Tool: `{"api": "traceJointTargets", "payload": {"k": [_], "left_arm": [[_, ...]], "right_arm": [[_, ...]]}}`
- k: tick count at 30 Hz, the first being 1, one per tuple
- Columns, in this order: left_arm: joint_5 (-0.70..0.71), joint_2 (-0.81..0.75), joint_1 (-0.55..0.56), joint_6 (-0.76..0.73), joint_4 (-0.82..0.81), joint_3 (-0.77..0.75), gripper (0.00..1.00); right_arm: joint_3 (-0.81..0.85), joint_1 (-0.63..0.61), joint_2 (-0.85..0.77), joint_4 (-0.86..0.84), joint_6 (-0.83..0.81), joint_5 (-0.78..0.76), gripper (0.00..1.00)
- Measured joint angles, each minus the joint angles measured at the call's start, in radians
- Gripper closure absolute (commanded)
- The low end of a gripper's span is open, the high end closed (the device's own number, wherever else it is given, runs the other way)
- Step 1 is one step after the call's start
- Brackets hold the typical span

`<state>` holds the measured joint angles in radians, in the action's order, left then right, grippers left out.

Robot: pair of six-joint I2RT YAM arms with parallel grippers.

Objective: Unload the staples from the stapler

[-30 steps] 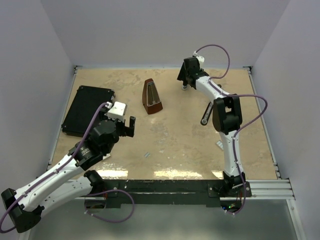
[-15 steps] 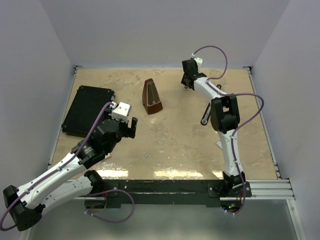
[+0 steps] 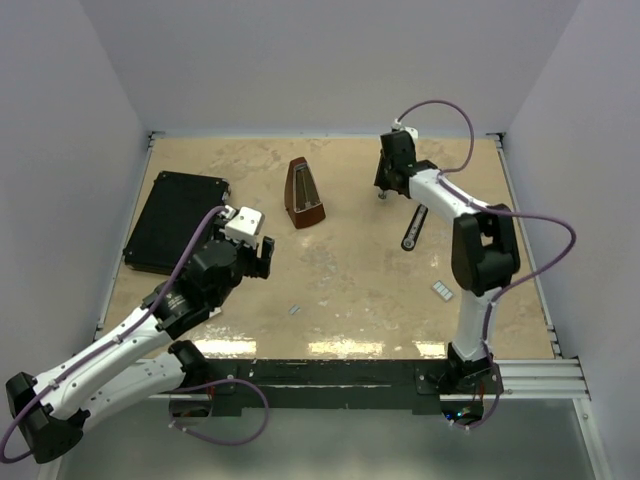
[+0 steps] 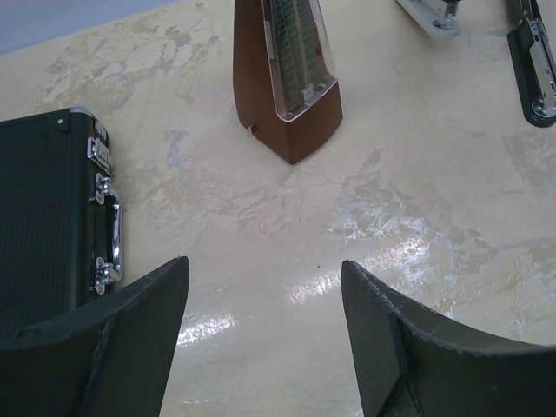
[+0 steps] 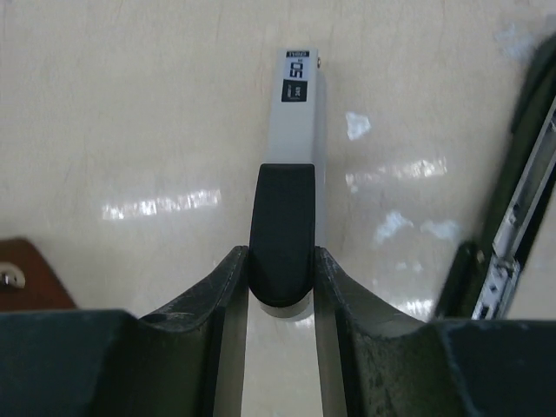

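Right now the right arm's fingers (image 5: 213, 300) are clamped on a pale grey bar (image 5: 295, 113) with a black cap, near the stapler (image 3: 411, 228) lying on the tabletop (image 3: 350, 270). The left arm's fingers (image 4: 130, 330) gape wide, empty. The staples (image 3: 294, 310) lie towards the near edge.

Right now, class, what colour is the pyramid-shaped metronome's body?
The metronome is reddish brown, with a clear front cover; the left wrist view shows it best.

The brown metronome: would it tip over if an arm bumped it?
Probably only if struck high: the metronome stands tall but widest at its base. Pushed low, it would likely slide on the glossy table.
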<state>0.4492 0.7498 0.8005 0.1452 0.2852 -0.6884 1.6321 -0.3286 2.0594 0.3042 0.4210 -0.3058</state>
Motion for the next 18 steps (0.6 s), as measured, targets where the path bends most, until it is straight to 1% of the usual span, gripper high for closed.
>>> {"api": "traceJointTargets", "payload": {"k": [5, 10, 13, 14, 18], "left_arm": [[-0.004, 0.009, 0.0, -0.001, 0.001, 0.0, 0.27], [-0.005, -0.006, 0.0, 0.0, 0.001, 0.0, 0.27], [-0.005, -0.015, 0.0, 0.0, 0.0, 0.0, 0.27], [-0.006, -0.015, 0.0, 0.0, 0.0, 0.0, 0.27], [-0.014, -0.013, 0.0, 0.0, 0.0, 0.0, 0.26]], "right_arm": [[-0.243, -0.023, -0.236, 0.014, -0.003, 0.039, 1.0], [-0.449, -0.124, -0.395, 0.026, 0.005, 0.04, 0.96], [-0.523, -0.206, -0.449, 0.024, 0.026, 0.051, 0.87], [-0.545, -0.232, -0.465, 0.024, 0.035, 0.06, 0.81], [-0.613, -0.309, -0.497, 0.018, 0.063, 0.066, 0.78]]}}
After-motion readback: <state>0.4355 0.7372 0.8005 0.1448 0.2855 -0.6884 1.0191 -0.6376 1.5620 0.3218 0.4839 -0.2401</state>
